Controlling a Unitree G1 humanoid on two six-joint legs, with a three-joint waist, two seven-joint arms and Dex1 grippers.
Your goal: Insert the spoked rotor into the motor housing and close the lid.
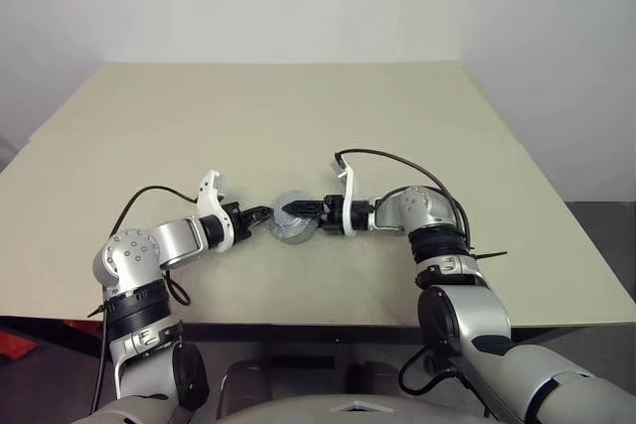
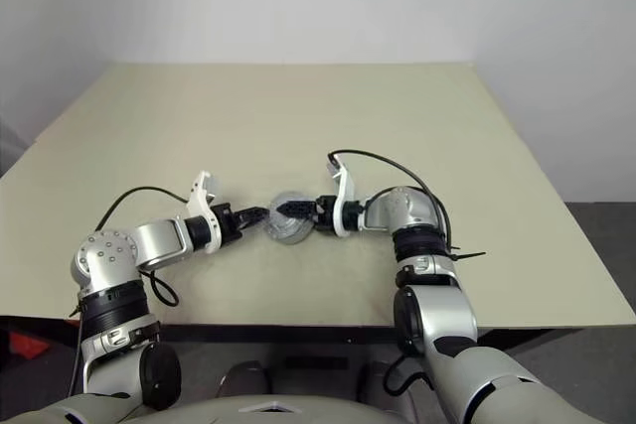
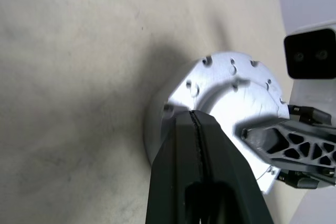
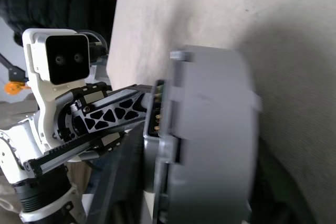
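Looking at where you are, the main risk is the motor housing [image 1: 294,228] skating across the table [image 1: 298,116] while you fiddle with the lid [image 3: 236,85]. It sits near the table's front edge, between your two arms.

Your left gripper [image 1: 262,213] is pinched fully shut with nothing between the fingers, its tips just pressing against the housing's side. That's a brace, not a hold, so one sideways shove and the housing slides off it.

Your right gripper [image 1: 296,210] reaches over the top from the other side. It looks part open, but I can't tell whether it actually has the lid or only rests on it.

The right wrist view shows the grey lid sitting on the body with a dark gap at the hinge side, so I'd guess it isn't fully seated. Press off-centre and it could cock, or tip the whole thing.

Can't see the spoked rotor, so can't confirm it's in.
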